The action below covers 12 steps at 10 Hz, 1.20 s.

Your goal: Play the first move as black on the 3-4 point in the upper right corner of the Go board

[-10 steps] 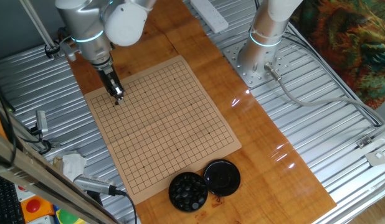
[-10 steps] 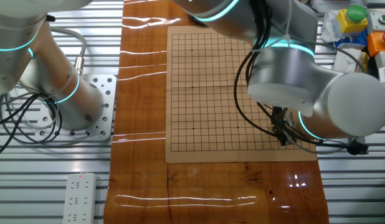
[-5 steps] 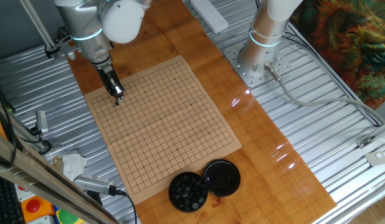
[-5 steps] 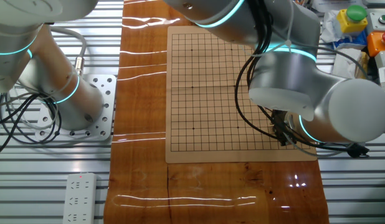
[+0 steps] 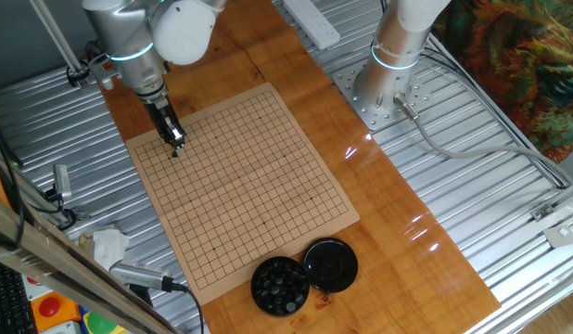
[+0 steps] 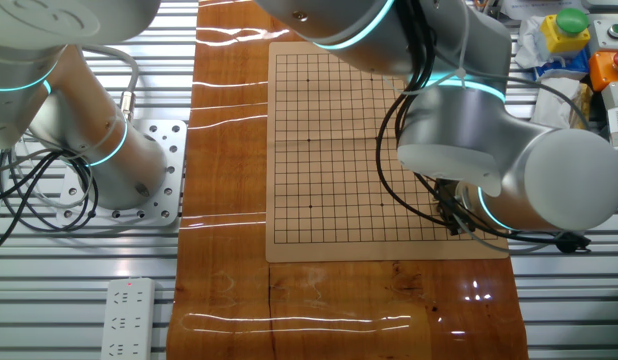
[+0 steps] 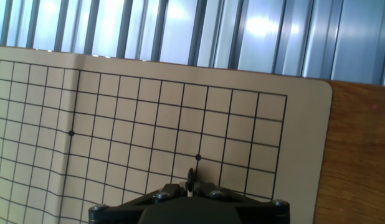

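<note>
Wooden tabletop [image 5: 426, 232]; hand [image 5: 175, 146] pinching black stone [image 7: 190, 180] near board [image 5: 240, 186] corner.

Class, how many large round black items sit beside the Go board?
2: a bowl of stones off the board's corner, and a flat lid beside it. Others could be hidden.

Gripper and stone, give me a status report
Gripper shut on black stone, low over the board's corner. Stone edge-on between the fingertips, near a star point. Nothing in the way.

a wooden table top [image 5: 426, 223] carries the go board [image 5: 240, 186], a black bowl [image 5: 280, 285] and lid [image 5: 330, 263].
</note>
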Tool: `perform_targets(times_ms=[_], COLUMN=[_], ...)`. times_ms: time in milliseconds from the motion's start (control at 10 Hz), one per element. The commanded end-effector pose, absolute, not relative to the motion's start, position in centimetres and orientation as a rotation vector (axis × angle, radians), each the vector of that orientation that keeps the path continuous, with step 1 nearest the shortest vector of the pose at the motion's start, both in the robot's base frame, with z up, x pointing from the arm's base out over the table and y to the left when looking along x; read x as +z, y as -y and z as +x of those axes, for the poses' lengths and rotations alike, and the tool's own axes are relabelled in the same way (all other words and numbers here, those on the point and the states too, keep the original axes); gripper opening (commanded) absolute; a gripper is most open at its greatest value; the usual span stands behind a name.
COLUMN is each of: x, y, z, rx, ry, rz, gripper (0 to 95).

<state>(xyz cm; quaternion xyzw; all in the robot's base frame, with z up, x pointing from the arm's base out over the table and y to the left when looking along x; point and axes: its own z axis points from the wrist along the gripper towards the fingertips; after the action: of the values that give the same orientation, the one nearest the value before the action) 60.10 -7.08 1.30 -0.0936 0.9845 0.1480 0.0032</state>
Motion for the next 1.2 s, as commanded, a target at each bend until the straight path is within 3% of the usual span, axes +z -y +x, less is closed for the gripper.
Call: perform_targets(times_ms=[100, 1200], x=[1.30, 1.27], y=[7.04, 6.93], z=[60.10, 60.15], rx=[0.467, 0.471], ry=[-3.086, -3.083], rz=[-0.292, -0.284], gripper=[0.0, 0.0])
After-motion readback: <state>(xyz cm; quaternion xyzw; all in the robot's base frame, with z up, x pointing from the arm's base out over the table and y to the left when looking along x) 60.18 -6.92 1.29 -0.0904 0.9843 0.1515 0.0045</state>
